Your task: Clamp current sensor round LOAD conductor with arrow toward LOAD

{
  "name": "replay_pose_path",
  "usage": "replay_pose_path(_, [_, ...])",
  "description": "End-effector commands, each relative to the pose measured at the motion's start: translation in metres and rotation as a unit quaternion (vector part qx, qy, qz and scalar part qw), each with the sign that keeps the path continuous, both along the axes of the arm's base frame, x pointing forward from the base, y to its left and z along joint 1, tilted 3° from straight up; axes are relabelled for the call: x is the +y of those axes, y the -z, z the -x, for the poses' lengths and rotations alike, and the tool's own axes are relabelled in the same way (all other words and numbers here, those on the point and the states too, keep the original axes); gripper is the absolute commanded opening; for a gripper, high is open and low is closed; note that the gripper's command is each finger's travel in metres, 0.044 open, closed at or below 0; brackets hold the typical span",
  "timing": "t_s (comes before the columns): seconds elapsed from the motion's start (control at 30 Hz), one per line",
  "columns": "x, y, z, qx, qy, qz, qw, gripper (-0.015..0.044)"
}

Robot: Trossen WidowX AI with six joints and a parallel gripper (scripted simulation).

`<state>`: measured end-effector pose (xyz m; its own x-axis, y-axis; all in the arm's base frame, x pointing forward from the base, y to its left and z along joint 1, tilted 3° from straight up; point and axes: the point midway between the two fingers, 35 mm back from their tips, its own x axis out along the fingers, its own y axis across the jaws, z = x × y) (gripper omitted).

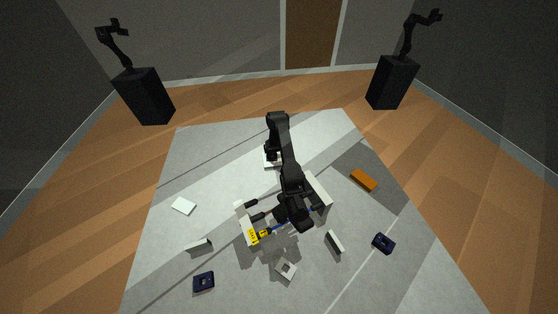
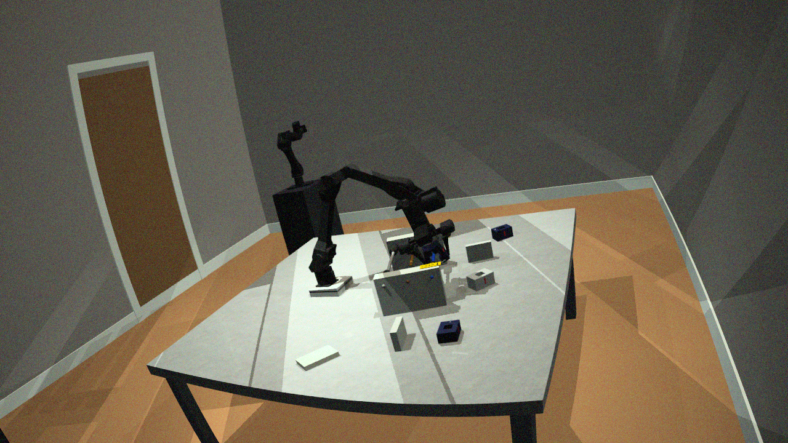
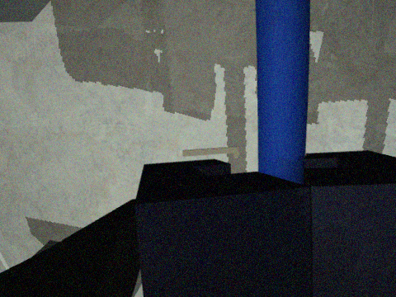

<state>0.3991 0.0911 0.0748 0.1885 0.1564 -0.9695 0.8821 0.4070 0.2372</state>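
The dark sensor (image 3: pixel 223 243) fills the bottom of the wrist view, with a vertical seam between two block faces. The blue LOAD conductor (image 1: pixel 279 226) (image 3: pixel 282 91) runs down into its top near the seam. My gripper (image 2: pixel 435 250) is shut on the sensor at the conductor, between the two upright end plates; the arm hides most of this in the top view. The yellow LOAD marker (image 1: pixel 253 236) (image 2: pixel 430 265) is on the near-left plate, beside a yellow arrow tag (image 1: pixel 263 233). The sensor's own arrow and latch cannot be made out.
End plates (image 1: pixel 245 220) (image 1: pixel 319 191) flank the conductors. A brown conductor (image 1: pixel 267 213) runs beside the blue one. Navy blocks (image 1: pixel 203 281) (image 1: pixel 383 243), a grey holed block (image 1: pixel 285 268), upright pale panels (image 1: pixel 197 245) (image 1: pixel 335 242), a flat pale block (image 1: pixel 183 205) and an orange block (image 1: pixel 363 179) stand around.
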Motion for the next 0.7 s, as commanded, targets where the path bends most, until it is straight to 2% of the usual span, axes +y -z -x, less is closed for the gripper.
replay_pose_path(0.0, [-0.0008,-0.0005,-0.0013,-0.003,0.001,0.000,1.000,0.0000])
replay_pose_path(0.57, [-0.0008,-0.0005,-0.0013,-0.003,0.001,0.000,1.000,0.0000])
replay_pose_path(0.67, [0.0000,0.0000,0.0000,0.000,0.000,0.000,1.000,0.0079])
